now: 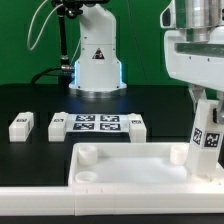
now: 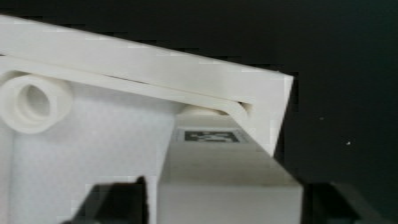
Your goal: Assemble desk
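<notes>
The white tray-like tabletop (image 1: pixel 130 165) lies at the front of the black table, with a round rimmed socket (image 1: pixel 86 153) at its far corner on the exterior view's left. My gripper (image 1: pixel 203 100) is opening around a white leg (image 1: pixel 207 135) that carries a square tag. The leg is upright at the tabletop's near corner on the exterior view's right; whether the leg touches that corner is unclear. In the wrist view the leg (image 2: pixel 222 165) sits between my two dark fingers (image 2: pixel 121 200), above the tabletop's rim (image 2: pixel 160 70) and next to a socket (image 2: pixel 32 100).
Three loose white legs (image 1: pixel 21 125) (image 1: pixel 57 126) (image 1: pixel 136 124) lie in a row behind the tabletop, beside the marker board (image 1: pixel 96 123). The robot's base (image 1: pixel 97 60) stands at the back. A white border rail (image 1: pixel 60 205) runs along the front edge.
</notes>
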You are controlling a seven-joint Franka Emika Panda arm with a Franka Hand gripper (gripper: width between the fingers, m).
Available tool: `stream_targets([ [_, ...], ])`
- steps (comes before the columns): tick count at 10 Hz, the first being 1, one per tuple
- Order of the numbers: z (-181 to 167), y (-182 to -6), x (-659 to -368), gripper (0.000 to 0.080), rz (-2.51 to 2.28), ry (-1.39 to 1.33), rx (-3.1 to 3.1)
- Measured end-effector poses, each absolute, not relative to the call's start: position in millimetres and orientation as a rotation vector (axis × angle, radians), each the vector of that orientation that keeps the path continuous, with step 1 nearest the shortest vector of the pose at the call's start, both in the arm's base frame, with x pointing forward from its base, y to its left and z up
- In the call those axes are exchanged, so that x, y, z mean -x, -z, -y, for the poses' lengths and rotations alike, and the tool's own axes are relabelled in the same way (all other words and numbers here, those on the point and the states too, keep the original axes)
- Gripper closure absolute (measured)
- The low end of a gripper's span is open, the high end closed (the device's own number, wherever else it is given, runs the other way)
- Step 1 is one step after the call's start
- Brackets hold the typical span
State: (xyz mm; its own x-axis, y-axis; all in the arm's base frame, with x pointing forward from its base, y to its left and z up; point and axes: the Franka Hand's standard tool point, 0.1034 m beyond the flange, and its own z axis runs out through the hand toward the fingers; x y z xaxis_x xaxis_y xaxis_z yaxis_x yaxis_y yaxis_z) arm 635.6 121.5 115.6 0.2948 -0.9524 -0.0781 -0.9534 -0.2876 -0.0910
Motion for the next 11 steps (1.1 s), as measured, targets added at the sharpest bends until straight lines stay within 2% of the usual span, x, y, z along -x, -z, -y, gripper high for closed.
stream_targets([
  [1,-121.1,-115.4,-631.7,0.0261,-1.597,-0.045,2.587],
  [2,-120.2,-116.9,-632.8,0.0184,-1.343,-0.033,2.725],
  [3,-116.3,-116.7,-634.2,0.0159,-1.101,-0.012,2.827],
  [5,-116.1,-116.7,-634.2,0.0151,-0.889,0.001,2.901],
  [7,-116.0,-116.6,-634.2,0.0150,-0.646,0.016,2.967],
  [8,-116.1,-116.1,-637.3,0.0150,-0.209,0.111,3.082],
  [10,-119.2,-113.8,-636.2,0.0150,-0.195,0.139,3.083],
  [11,-119.7,-113.7,-636.2,0.0243,-0.231,0.138,3.077],
])
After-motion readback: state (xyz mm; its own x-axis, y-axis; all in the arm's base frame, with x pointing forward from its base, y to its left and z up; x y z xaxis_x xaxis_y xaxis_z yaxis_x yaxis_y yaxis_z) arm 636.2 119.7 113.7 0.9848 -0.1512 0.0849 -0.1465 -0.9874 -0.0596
